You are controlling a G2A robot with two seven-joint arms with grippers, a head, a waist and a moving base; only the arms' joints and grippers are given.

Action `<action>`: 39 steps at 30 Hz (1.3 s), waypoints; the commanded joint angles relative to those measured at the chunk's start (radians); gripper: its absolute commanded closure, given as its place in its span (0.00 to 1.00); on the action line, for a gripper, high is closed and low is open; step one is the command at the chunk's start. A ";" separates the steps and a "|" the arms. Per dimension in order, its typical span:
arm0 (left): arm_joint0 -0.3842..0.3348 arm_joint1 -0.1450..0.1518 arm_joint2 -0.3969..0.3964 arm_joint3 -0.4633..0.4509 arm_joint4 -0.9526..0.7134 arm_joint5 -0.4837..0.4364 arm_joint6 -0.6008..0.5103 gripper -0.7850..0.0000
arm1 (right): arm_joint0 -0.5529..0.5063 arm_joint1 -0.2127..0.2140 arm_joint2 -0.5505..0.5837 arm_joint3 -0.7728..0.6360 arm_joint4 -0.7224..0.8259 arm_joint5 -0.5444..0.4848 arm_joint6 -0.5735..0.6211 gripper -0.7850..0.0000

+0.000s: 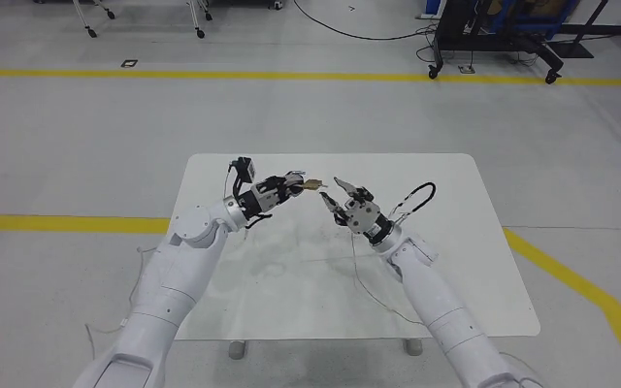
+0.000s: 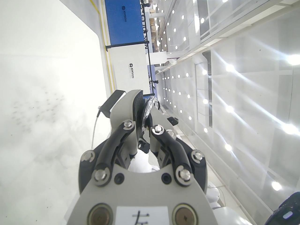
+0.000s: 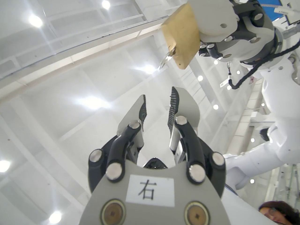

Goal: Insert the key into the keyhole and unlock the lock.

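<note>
A brass padlock (image 1: 310, 182) hangs above the white table (image 1: 456, 291), with my left gripper (image 1: 294, 182) shut on it. The right wrist view shows the padlock (image 3: 181, 36) from below, a small silver key (image 3: 166, 58) sticking out of its lower end. In the left wrist view my left gripper (image 2: 143, 108) pinches a shiny silver curved part (image 2: 148, 108), probably the shackle; the brass body is hidden. My right gripper (image 1: 337, 199) is a short way from the lock, facing it. Its fingers (image 3: 173, 108) stand open with nothing between them, just short of the key.
A thin cable (image 1: 374, 291) trails across the table under the right arm. A black cable loop (image 1: 419, 194) stands off the right wrist. Yellow floor lines (image 1: 78, 223) run beside the table, and a dark cart frame (image 1: 495, 39) stands far behind.
</note>
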 commanded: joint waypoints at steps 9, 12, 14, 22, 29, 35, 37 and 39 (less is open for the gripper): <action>-0.015 -0.002 0.097 -0.040 0.278 0.082 0.093 1.00 | -0.177 0.064 0.291 -0.260 -0.301 -0.319 -0.203 0.00; -0.027 -0.010 0.150 -0.043 0.362 0.139 0.111 1.00 | -0.231 0.072 0.348 -0.342 -0.328 -0.370 -0.243 0.00; -0.045 -0.017 0.192 -0.040 0.422 0.166 0.118 1.00 | -0.231 0.072 0.348 -0.342 -0.328 -0.370 -0.243 0.00; -0.162 -0.075 0.372 0.042 0.549 0.168 0.087 1.00 | -0.231 0.072 0.348 -0.342 -0.328 -0.370 -0.243 0.00; -0.244 -0.135 0.462 0.187 0.573 0.100 0.142 1.00 | -0.231 0.072 0.348 -0.342 -0.328 -0.370 -0.243 0.00; -0.282 -0.160 0.488 0.300 0.612 0.098 0.155 0.58 | -0.231 0.072 0.348 -0.342 -0.328 -0.370 -0.243 0.00; -0.287 -0.162 0.493 0.322 0.628 0.087 0.145 0.12 | -0.231 0.072 0.348 -0.342 -0.328 -0.370 -0.243 0.00; -0.292 -0.162 0.496 0.339 0.654 0.081 0.142 0.00 | -0.231 0.072 0.348 -0.342 -0.328 -0.370 -0.243 0.00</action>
